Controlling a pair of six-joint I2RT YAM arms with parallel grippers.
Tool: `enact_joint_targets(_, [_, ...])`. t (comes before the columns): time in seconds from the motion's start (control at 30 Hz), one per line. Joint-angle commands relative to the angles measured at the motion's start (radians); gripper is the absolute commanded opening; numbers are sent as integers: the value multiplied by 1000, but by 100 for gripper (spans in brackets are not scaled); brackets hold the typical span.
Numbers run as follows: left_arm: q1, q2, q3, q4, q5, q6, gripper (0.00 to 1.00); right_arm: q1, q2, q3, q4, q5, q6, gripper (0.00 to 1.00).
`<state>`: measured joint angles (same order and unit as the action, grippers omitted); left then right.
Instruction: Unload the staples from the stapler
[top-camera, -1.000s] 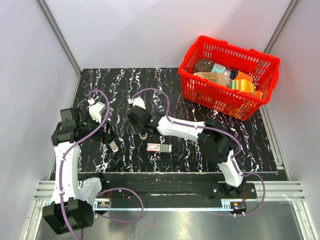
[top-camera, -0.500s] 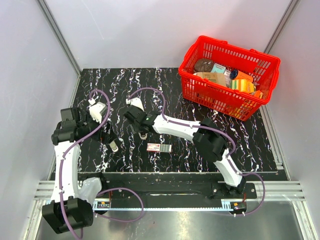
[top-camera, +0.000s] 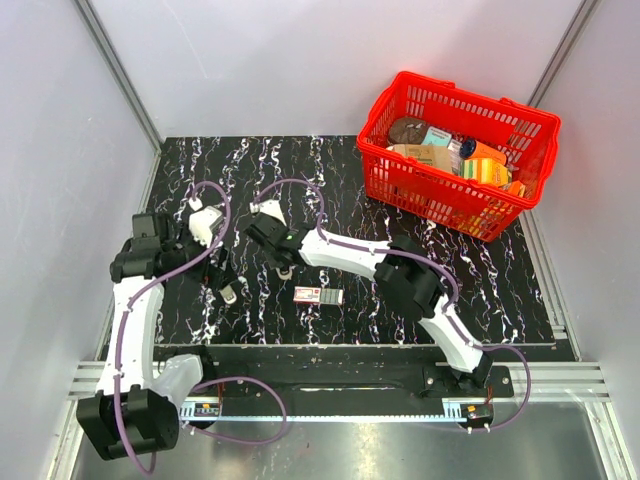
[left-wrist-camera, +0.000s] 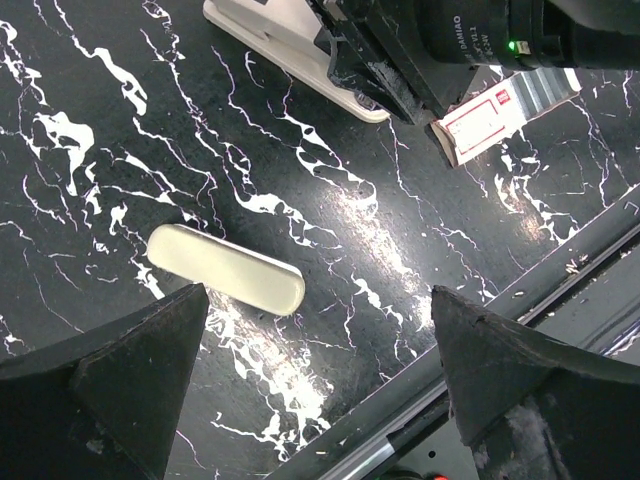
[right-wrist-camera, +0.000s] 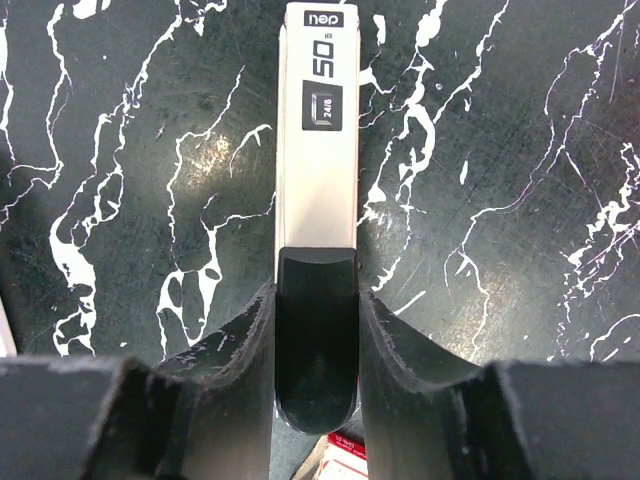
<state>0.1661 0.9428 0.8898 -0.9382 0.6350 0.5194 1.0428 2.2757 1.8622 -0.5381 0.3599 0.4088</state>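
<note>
The stapler (right-wrist-camera: 318, 130) is a long white bar with a black rear end and a "50" label, lying flat on the black marbled table. My right gripper (right-wrist-camera: 316, 305) is shut on that black end, one finger against each side. In the top view this grip (top-camera: 277, 247) sits left of centre. My left gripper (left-wrist-camera: 318, 300) hangs open over bare table, with a cream oblong piece (left-wrist-camera: 225, 282) lying just beyond its left finger. The top view shows that piece (top-camera: 229, 293) below the left gripper (top-camera: 216, 268). The staples are in plain view.
A small red and white box (top-camera: 319, 296) lies near the front, also visible beside the right arm in the left wrist view (left-wrist-camera: 490, 112). A red basket (top-camera: 440, 208) full of groceries stands at the back right. The table's metal front edge (left-wrist-camera: 520, 300) is close by.
The right gripper's fingers have closed in against the stapler's black end. The left arm has shifted slightly back and to the right, still open.
</note>
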Motion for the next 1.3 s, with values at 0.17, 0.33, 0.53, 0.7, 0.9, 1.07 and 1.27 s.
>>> enact_joint_targets(0.17, [-85, 131, 20, 200, -25, -137, 99, -49, -161, -81, 107, -65, 114, 0])
enact_joint_targets(0.33, [-158, 258, 57, 254, -18, -209, 99, -61, -318, -262, 242, -78, 244, 0])
enact_joint_targets(0.53, [-246, 358, 71, 271, -12, -228, 99, -64, -430, -399, 377, -84, 366, 0])
enact_joint_targets(0.7, [-269, 384, 63, 308, 41, -259, 95, -64, -459, -460, 467, -93, 444, 0])
enact_joint_targets(0.9, [-272, 421, 64, 309, 140, -282, 96, -63, -452, -466, 517, -87, 496, 0])
enact_joint_targets(1.07, [-274, 475, 66, 315, 132, -291, 95, -59, -463, -479, 570, -93, 527, 0])
enact_joint_targets(1.27, [-275, 488, 77, 364, 129, -295, 86, -44, -470, -485, 592, -105, 550, 0])
